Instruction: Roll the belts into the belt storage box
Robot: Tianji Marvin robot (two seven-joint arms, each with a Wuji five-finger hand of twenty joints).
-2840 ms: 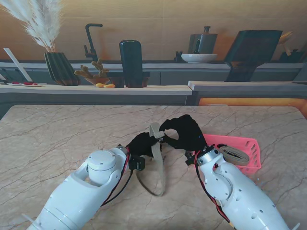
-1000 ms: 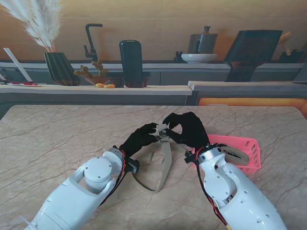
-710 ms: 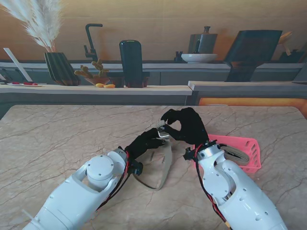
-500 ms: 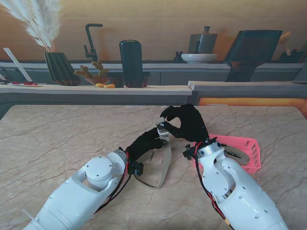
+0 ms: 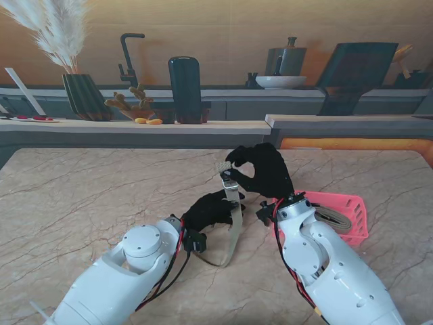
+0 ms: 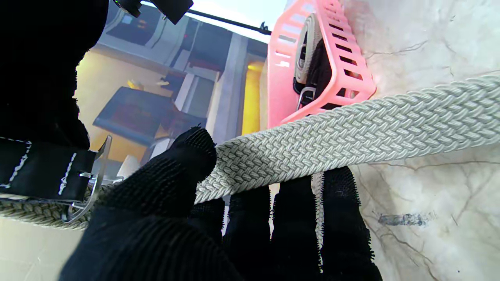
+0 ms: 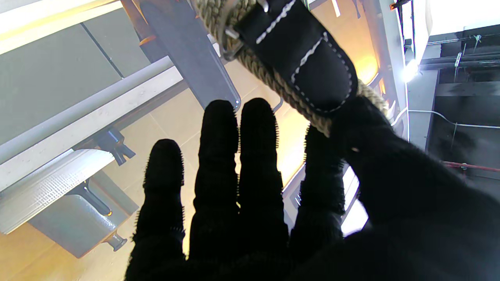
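1. My right hand (image 5: 260,172) pinches the buckle end of the woven belt (image 5: 234,223) between thumb and forefinger, held high so the strap hangs free for rolling.
2. My left hand (image 5: 211,211) sits nearer to me, fingers (image 6: 340,218) loosely around the strap to guide it.
3. The belt's slack loops on the worktop (image 5: 88,196) between my arms.
4. The pink storage box (image 5: 352,211), right of my right wrist, already holds one rolled belt.
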